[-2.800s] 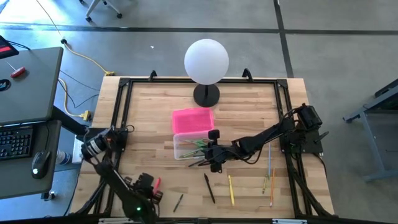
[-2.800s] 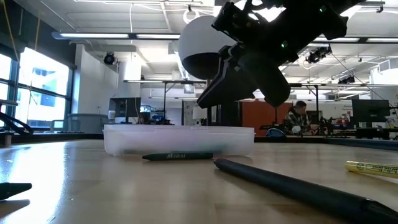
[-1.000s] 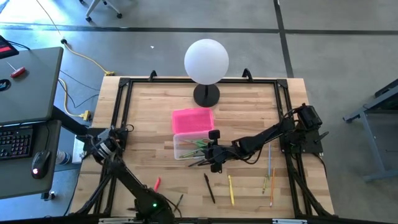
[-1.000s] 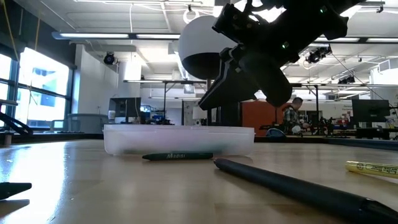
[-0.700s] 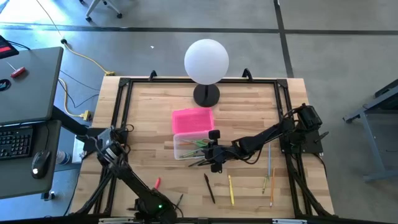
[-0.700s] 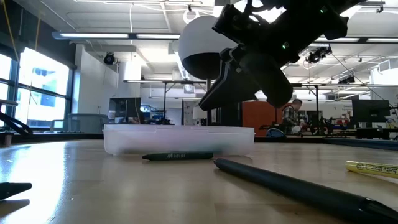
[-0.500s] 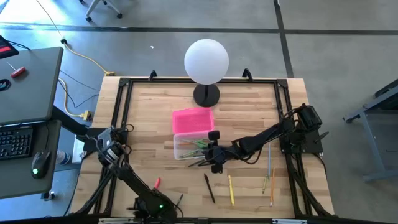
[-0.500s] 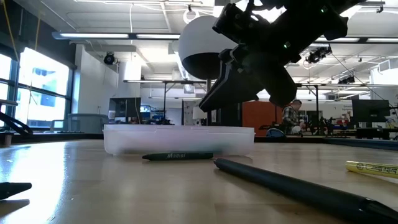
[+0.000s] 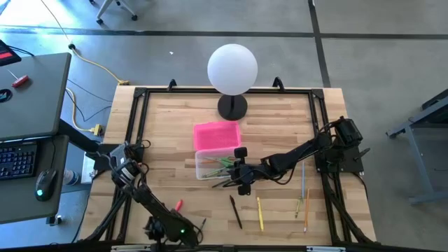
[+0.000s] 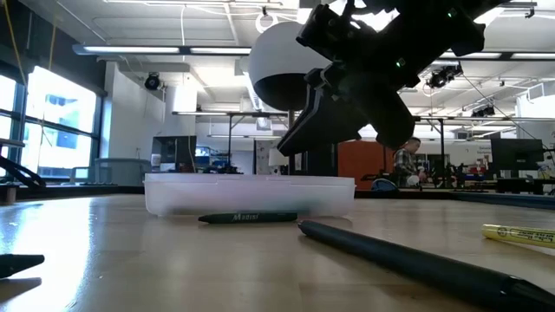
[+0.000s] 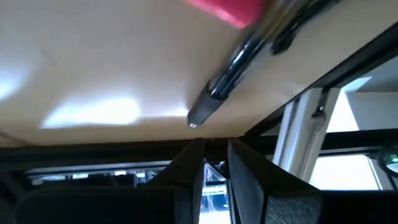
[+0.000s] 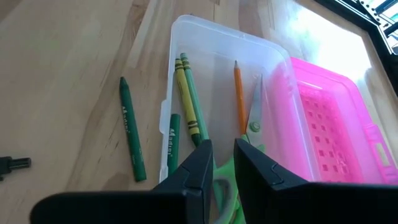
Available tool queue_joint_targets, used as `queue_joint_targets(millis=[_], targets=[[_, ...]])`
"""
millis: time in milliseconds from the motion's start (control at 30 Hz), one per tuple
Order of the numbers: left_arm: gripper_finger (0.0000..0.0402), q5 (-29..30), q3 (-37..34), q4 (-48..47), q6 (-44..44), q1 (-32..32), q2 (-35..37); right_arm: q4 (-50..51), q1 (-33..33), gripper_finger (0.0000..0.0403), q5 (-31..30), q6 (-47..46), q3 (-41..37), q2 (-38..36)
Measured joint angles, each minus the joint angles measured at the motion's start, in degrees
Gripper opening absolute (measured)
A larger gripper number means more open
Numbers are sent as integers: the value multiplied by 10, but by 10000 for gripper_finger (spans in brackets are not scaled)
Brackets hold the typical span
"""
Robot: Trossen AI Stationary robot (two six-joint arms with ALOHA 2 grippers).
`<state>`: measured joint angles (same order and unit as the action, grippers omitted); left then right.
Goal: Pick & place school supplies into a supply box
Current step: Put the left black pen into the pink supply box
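While the right gripper [image 12: 217, 163], jaws narrowly apart and empty, hangs over the clear supply box [image 12: 219, 81] mid-table with scissors [image 12: 233, 168] inside, lowering carelessly could shove the box. Left gripper [image 11: 215, 163], slightly apart, waits near-left.

Pale matt wood table [image 9: 175, 129], clear smooth plastic box [image 12: 211, 59] w/ pink textured lid [image 12: 326, 124].
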<state>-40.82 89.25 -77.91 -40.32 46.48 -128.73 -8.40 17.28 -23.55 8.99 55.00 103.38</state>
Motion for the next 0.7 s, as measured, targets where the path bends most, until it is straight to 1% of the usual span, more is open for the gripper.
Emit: queue_joint_targets(millis=[200, 400, 533, 700], targets=[[106, 13, 0, 10, 11, 0, 0, 0, 0, 44, 0, 0, 0, 0], [106, 27, 1, 71, 12, -13, -12, 0, 0, 42, 0, 0, 0, 0], [106, 24, 1, 81, 13, -15, -22, 1, 0, 46, 0, 0, 0, 0], [106, 18, 3, 70, 26, -17, -44, 5, 0, 48, -1, 0, 0, 0]])
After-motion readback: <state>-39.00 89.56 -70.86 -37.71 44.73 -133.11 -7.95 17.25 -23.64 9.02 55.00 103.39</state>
